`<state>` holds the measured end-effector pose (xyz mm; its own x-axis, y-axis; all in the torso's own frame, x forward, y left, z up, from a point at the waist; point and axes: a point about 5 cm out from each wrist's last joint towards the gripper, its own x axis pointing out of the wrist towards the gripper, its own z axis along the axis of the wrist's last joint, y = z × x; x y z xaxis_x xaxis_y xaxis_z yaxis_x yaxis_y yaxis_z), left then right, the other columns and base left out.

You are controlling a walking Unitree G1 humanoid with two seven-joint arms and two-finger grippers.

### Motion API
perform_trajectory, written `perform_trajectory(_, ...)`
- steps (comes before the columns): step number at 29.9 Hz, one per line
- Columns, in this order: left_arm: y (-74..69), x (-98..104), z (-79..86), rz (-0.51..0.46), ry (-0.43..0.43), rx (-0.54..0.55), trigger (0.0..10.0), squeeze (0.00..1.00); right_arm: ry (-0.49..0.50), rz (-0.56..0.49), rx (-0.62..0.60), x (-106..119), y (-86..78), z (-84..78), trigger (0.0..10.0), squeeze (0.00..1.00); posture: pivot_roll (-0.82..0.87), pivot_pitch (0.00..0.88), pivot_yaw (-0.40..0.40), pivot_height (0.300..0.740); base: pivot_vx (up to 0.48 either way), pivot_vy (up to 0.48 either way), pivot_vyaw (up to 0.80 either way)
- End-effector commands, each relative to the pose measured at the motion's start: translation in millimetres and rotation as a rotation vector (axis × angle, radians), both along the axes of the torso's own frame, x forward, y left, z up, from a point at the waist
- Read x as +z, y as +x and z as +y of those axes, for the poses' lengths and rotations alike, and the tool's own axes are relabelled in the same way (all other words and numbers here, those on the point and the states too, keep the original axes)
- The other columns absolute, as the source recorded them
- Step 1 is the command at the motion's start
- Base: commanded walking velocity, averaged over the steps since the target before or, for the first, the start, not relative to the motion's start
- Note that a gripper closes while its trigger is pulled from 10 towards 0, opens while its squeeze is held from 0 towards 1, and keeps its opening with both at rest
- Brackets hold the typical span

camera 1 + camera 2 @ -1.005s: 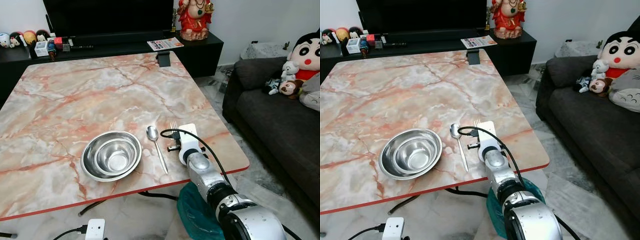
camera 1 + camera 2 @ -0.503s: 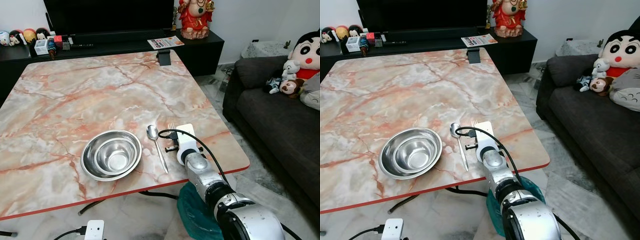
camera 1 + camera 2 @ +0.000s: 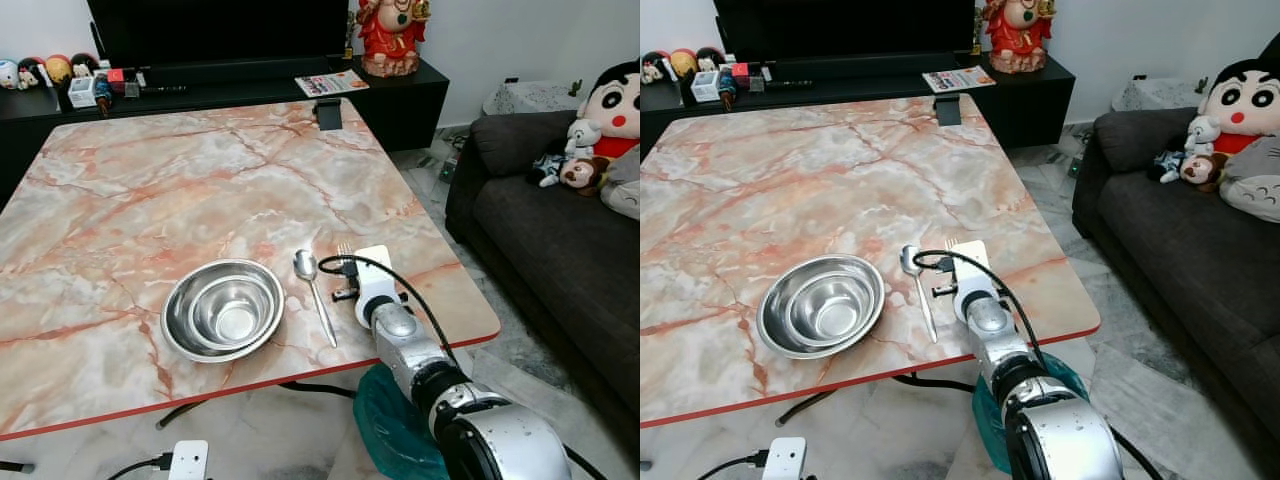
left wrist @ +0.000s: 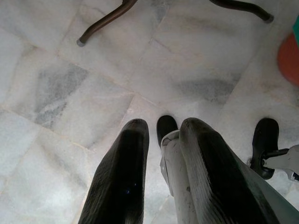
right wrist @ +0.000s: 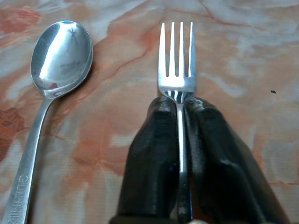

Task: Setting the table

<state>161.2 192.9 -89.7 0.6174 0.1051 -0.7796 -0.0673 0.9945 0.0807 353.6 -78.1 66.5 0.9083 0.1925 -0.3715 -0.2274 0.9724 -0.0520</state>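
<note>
Over on the far left, along the dark TV cabinet (image 3: 60, 105), sits a row of small figurines (image 3: 40, 74). In front of it spreads the pink-veined marble counter (image 3: 180, 190) with its red edge.

The left tool (image 4: 161, 154) hangs down by the robot's side over the pale marble floor (image 4: 56, 88); its two black fingers (image 4: 124, 172) stand a little apart with nothing between them, and a white part of the robot's own body shows in the gap beyond.

Near the counter's front edge rests a steel bowl (image 3: 223, 309), a smaller bowl nested inside it. Just to its right lies a spoon (image 3: 313, 293), bowl end pointing away from the robot and handle running toward the front edge. It lies flat on the marble, apart from the bowls.

Right of the spoon comes the fork (image 5: 177, 81). The right tool (image 5: 180, 149) is pressed together on its handle, one black finger (image 5: 152, 154) on each side, with the tines sticking out past the fingertips and pointing away from the robot. The fork runs roughly parallel to the spoon, near it but not touching, low over the marble; whether it rests on the surface I cannot tell. From the head camera the tines (image 3: 346, 249) peek out past the white wrist block (image 3: 374, 275), which has a black cable looped over it.

Farther right, off the counter, a dark grey sofa (image 3: 540, 230) holds several plush toys (image 3: 600, 130). A red figure (image 3: 390, 35) stands on the cabinet's right end.
</note>
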Motion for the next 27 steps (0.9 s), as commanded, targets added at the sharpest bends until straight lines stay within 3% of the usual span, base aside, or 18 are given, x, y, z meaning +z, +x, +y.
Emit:
perform_trajectory(1,-4.1,-1.8,1.6,0.017,0.005,0.013,10.0,0.0,0.006,-0.007,-0.005,4.8,3.4,0.0,10.0,1.0,0.04,0.044,-0.027,0.74,0.0,0.0,0.0)
perform_trajectory(17,-2.9,-1.2,2.5,0.015,0.006,0.019,10.0,0.0,0.009,-0.015,0.011,6.5,3.8,3.3,10.0,1.0,0.05,0.038,-0.028,0.74,0.0,0.0,0.0)
perform_trajectory(18,-2.6,-1.1,2.4,0.014,0.005,0.02,10.0,0.0,-0.003,-0.045,0.018,10.4,5.5,4.7,10.0,0.04,0.05,0.037,-0.028,0.74,0.0,0.0,0.0)
perform_trajectory(19,-2.3,-1.0,2.3,0.014,0.004,0.02,10.0,0.0,0.023,-0.081,0.019,16.6,8.1,6.1,10.0,0.0,0.05,0.035,-0.027,0.74,0.0,0.0,0.0)
perform_trajectory(23,-0.9,-0.5,2.2,0.012,0.002,0.018,10.0,0.0,0.093,-0.177,0.007,32.8,14.2,7.3,10.0,0.0,0.04,0.03,-0.025,0.74,0.0,0.0,0.0)
perform_trajectory(27,0.7,0.0,1.9,0.012,0.0,0.014,10.0,0.0,0.102,-0.235,0.003,40.6,16.1,7.6,10.0,0.0,0.04,0.023,-0.022,0.74,0.0,0.0,0.0)
